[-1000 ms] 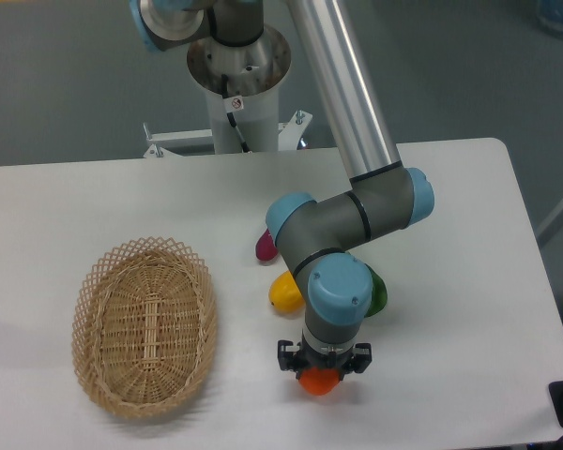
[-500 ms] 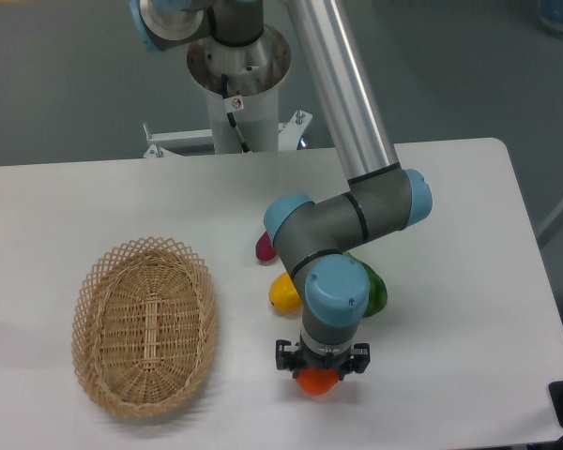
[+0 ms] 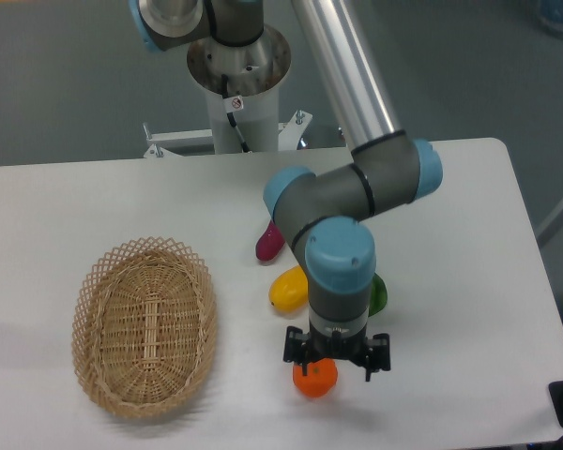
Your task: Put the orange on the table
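At the left of the white bench (image 3: 94, 197) sits an oval wicker basket (image 3: 144, 325), empty and well apart from the action. Moving right, a magenta fruit (image 3: 266, 244) and a yellow fruit (image 3: 288, 290) lie beside the arm's wrist, with a green fruit (image 3: 378, 294) partly hidden behind it. Since half a second ago the claw (image 3: 336, 352) has lifted and spread; it now stands released, and the orange (image 3: 315, 377) rests on the bench just below and slightly left of it, more exposed than before. The placement looks done.
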`<state>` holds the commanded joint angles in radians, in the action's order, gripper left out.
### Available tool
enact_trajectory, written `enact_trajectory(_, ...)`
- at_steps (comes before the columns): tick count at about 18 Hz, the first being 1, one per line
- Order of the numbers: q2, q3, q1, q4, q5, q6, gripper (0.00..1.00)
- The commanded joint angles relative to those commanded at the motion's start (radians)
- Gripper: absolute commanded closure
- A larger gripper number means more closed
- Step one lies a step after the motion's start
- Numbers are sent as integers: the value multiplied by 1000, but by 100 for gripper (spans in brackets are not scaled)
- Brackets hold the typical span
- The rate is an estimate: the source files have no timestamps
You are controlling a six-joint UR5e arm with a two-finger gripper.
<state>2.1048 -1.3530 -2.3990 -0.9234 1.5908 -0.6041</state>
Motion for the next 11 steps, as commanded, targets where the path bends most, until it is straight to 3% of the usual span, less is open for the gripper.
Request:
enact_trajectory(2, -67, -23, -20, -29, 2, -173, 0)
enact_trajectory(5, -158, -15, -78, -150, 2, -342, 0)
enact_trajectory(8, -209, -32, -120, -181, 0, -446, 0)
enact_trajectory(11, -223, -34, -140, -224, -3, -496, 0)
